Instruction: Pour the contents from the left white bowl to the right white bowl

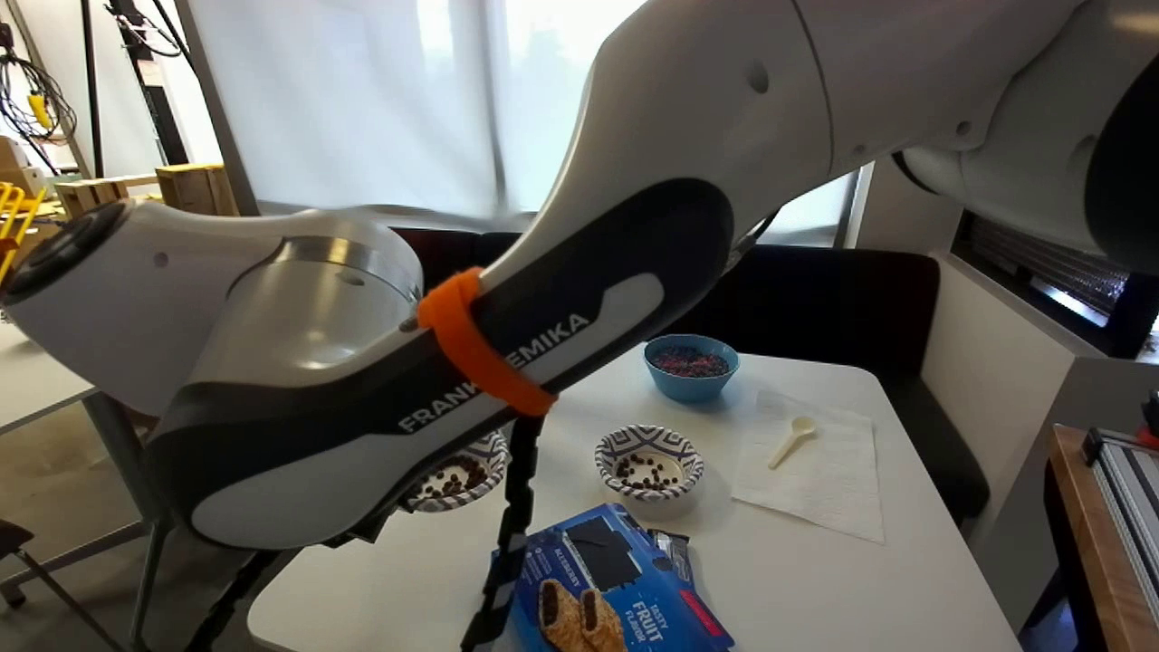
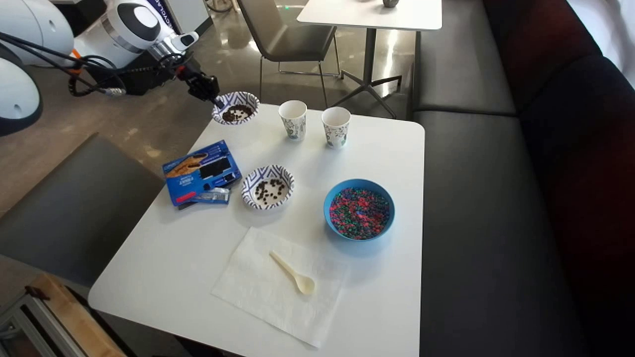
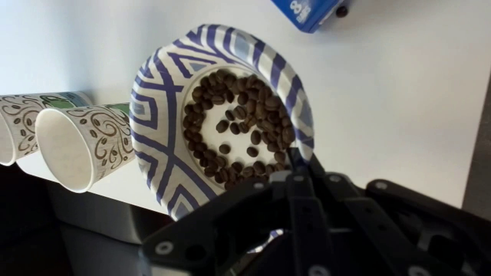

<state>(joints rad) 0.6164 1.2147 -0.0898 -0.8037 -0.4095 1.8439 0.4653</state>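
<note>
Left white paper bowl (image 3: 165, 115), bearing coffee beans (image 3: 265, 124), at a corner of the table (image 2: 382, 277); contact beneath undetermined. Grasping appears complete; the next move should be level carriage to the right white paper bowl (image 2: 266, 172), then tipping. The gripper (image 3: 305, 159), jaws drawn together, pinches the rim, the bowl extending ahead of it.

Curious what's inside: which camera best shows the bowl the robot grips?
The wrist view: the bowl looms large, beans distinct, the gripper covering some rim. Both exterior views show it smaller; in an exterior view the arm hides part.
</note>
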